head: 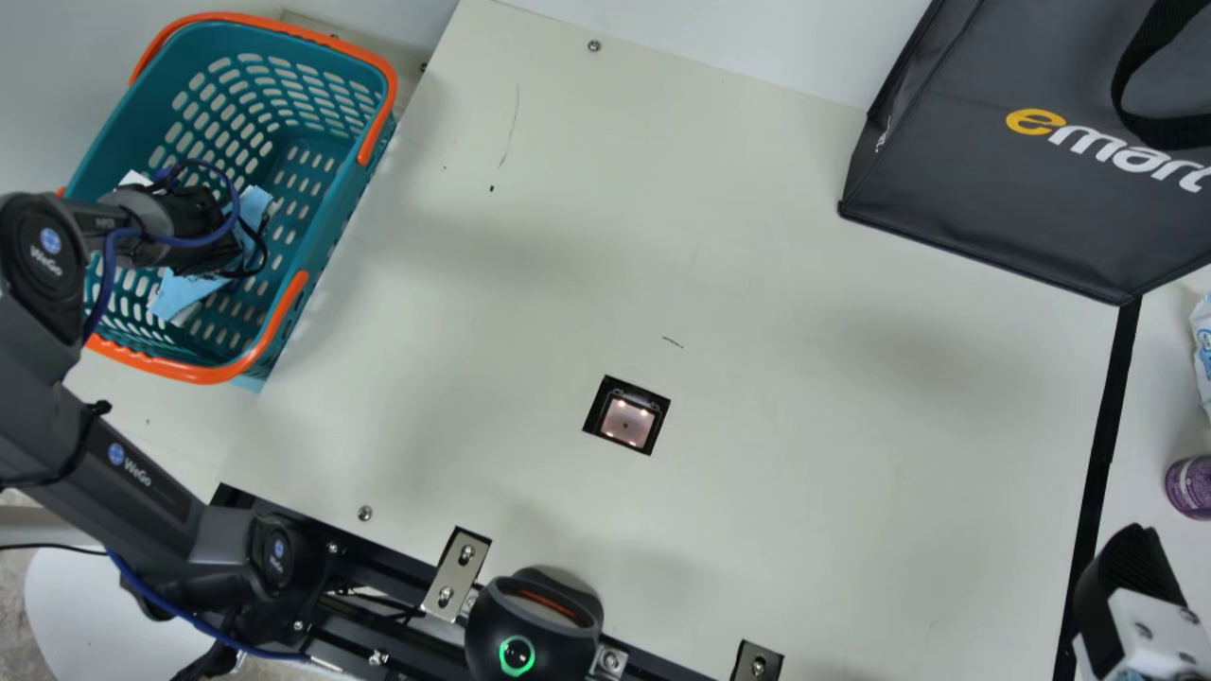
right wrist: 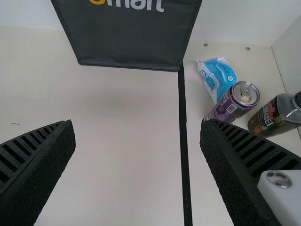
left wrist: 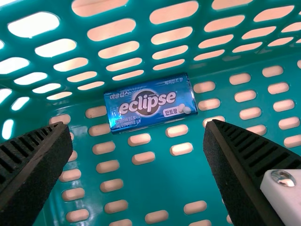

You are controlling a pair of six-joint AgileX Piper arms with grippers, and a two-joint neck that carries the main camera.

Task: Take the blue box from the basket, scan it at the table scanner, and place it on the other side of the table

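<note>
Plainly, the left gripper (left wrist: pixel 137 126) stands wide open down in the basket (head: pixel 341 213), with nothing between its ribbed fingers. Just ahead of them the blue box (left wrist: pixel 151 102) lies flat on the basket's floor, printed face up, one long side close along the wall; whether it touches I can't tell. It looks like a slim tin: light, stiff, glossy, liable to slide or twist if only one finger meets it. I'd take it by its two short ends, fingertips low and level, since the wall crowds the long side and leaves little room there. A modest squeeze should do; too hard might dent a thin lid, and a corner could catch in the floor's slots.

The basket sits along the left edge of the table (head: pixel 804 426). Inward from the front edge is the scanner window (head: pixel 626 423), where the tin will probably need turning to offer its code. The dark bag (head: pixel 984 180) stands by the far right corner. Past the black strip (right wrist: pixel 184 141), on the right side, are a purple can (right wrist: pixel 228 106) and a bottle (right wrist: pixel 270 117). Over that side hangs the right gripper (right wrist: pixel 137 123), fingers well apart, holding nothing.
</note>
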